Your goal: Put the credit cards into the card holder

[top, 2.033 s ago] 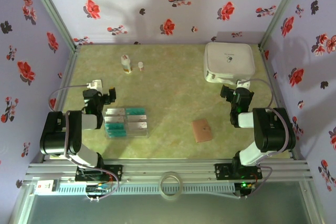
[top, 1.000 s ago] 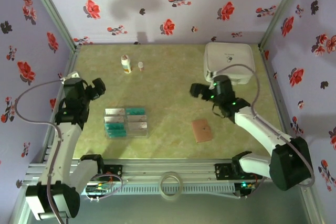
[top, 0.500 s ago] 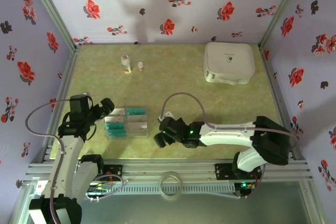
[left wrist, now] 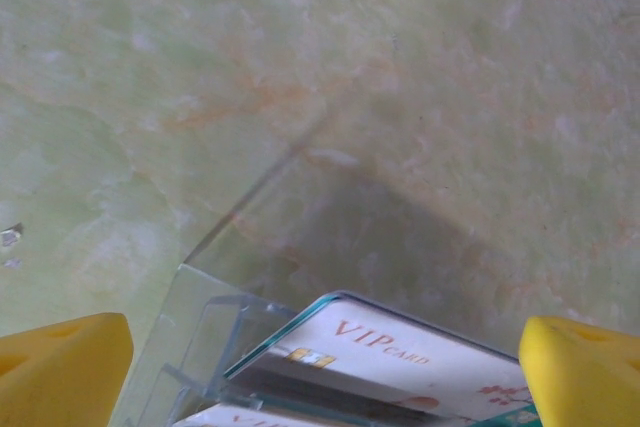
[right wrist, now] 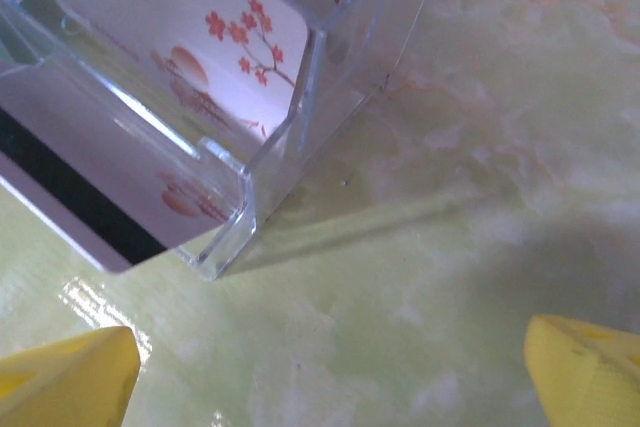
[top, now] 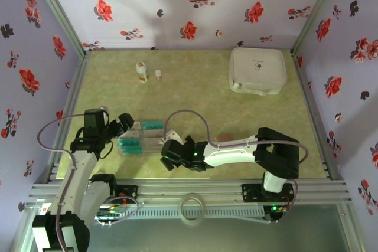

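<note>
- Hovering beside the tray [top: 144, 153], at its five o'clock corner, the right gripper [top: 166, 155] is gaping empty.
- Credit cards [top: 152, 125] are lying in the tray; the wallet [top: 224, 138] is peeking from under the right arm, at three o'clock.
- At ten o'clock, the left gripper [top: 124, 124] is hanging open.
- Reaching for a first card, I judge; next comes pinching one edge.

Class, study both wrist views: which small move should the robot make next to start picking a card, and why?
Probably ease the left gripper forward and down onto the VIP card: its jaws stand open, and that card lies in the clear tray between its fingertips. The right gripper, also open, faces the tray's corner.
</note>
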Action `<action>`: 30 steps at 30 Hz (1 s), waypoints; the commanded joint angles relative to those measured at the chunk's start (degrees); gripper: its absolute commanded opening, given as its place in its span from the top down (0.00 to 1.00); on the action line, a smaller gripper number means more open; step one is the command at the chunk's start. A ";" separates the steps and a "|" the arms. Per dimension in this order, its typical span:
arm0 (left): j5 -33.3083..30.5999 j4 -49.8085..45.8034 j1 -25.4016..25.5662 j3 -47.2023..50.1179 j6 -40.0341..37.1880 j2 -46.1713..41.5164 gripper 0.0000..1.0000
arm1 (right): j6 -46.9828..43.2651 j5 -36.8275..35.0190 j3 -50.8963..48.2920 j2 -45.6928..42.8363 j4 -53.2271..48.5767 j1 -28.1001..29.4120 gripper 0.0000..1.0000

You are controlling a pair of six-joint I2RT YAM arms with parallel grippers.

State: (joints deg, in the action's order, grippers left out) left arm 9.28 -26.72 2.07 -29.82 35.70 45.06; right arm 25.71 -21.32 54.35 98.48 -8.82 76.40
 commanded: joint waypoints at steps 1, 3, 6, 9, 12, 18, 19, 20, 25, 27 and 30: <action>1.18 3.21 1.04 1.04 1.20 0.51 0.00 | 0.07 -3.97 2.58 2.16 1.04 0.24 0.01; 1.18 3.83 1.59 1.34 1.25 0.87 0.00 | 0.16 -4.94 3.07 3.11 1.33 0.15 0.01; 1.18 4.73 2.27 1.65 1.63 1.60 0.00 | 0.29 -5.58 3.42 4.05 1.69 -0.26 0.01; 1.14 5.67 3.31 1.82 2.14 1.92 0.00 | 0.90 -6.12 3.16 4.40 2.08 -0.97 0.01; 1.09 6.54 4.16 1.80 2.62 2.29 0.00 | 1.52 -6.22 2.56 4.36 2.81 -2.07 0.01; 0.76 8.06 6.11 1.58 3.50 3.34 0.00 | 2.89 -6.16 1.29 4.09 4.05 -4.69 0.01; 0.74 8.32 6.40 1.46 3.70 3.51 0.00 | 3.02 -6.18 1.04 4.05 4.23 -5.00 0.01; 0.65 8.59 6.78 1.31 3.80 3.81 0.00 | 3.15 -6.24 0.87 4.01 4.38 -5.44 0.01; -0.16 10.35 9.16 0.44 4.35 5.64 0.00 | 3.30 -6.52 -0.46 3.76 4.46 -7.46 0.01; -0.92 11.27 10.47 0.05 4.74 6.72 0.00 | 3.33 -6.90 -1.20 3.42 4.51 -8.28 0.01; -1.77 13.10 12.43 -0.66 5.34 8.74 0.00 | 3.41 -7.33 -2.58 2.91 4.66 -9.61 0.01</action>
State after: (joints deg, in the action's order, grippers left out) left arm 8.80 -16.62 12.93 -28.73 39.59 52.49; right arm 27.70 -25.87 53.47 102.02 -4.08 68.01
